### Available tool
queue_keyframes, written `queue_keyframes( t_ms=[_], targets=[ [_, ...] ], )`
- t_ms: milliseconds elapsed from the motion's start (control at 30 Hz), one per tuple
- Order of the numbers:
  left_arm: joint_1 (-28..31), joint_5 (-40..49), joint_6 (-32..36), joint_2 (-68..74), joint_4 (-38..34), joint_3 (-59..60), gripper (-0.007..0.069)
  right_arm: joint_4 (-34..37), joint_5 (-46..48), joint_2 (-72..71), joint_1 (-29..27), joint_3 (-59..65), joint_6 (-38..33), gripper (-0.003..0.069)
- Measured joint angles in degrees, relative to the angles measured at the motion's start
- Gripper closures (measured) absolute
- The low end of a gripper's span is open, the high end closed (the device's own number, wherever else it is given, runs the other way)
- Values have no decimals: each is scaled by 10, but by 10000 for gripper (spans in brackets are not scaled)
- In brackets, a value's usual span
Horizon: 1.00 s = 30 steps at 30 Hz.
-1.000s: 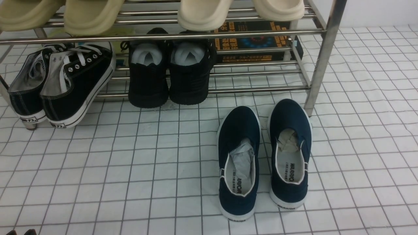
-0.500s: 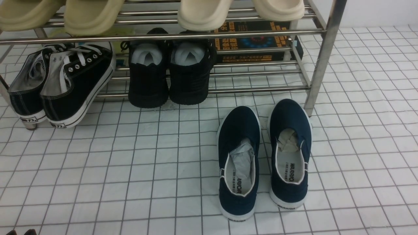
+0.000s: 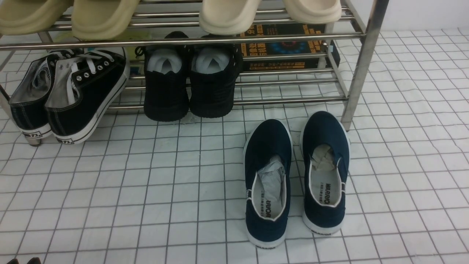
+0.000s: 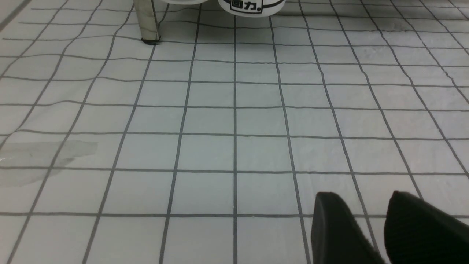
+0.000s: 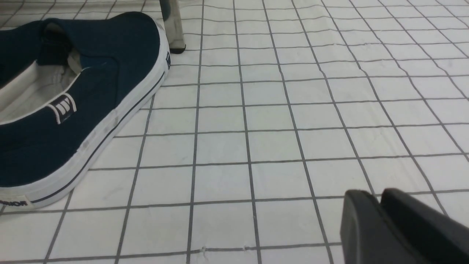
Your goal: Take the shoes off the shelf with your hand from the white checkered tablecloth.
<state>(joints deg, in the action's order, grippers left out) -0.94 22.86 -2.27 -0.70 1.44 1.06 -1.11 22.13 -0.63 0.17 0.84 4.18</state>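
Note:
The two navy shoes stand side by side on the white checkered tablecloth (image 3: 146, 183), in front of the shelf (image 3: 361, 66): the left shoe (image 3: 267, 183) and the right shoe (image 3: 325, 172), heels towards me. The right shoe also shows in the right wrist view (image 5: 73, 99), next to the shelf leg (image 5: 172, 25). My left gripper (image 4: 362, 194) hovers low over bare cloth, empty, with a narrow gap between its fingers; its tips just show at the front view's lower left corner (image 3: 23, 261). My right gripper (image 5: 373, 192) is slightly open and empty, off to the side of the right shoe.
Black lace-up sneakers (image 3: 73, 95) and all-black shoes (image 3: 190, 84) sit on the lower tier. Beige slippers (image 3: 227, 14) lie on the upper tier. A dark printed box (image 3: 285, 46) stands behind the rack. A shelf leg (image 4: 146, 22) and a sneaker heel (image 4: 249, 5) show in the left wrist view.

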Motion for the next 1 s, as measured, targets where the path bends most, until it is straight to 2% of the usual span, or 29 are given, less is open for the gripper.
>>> queue_keyframes(
  t_ms=[1000],
  targets=[
    [0,0,0,0,0,0,385,0,0,0,0,0,1,529]
  ],
)
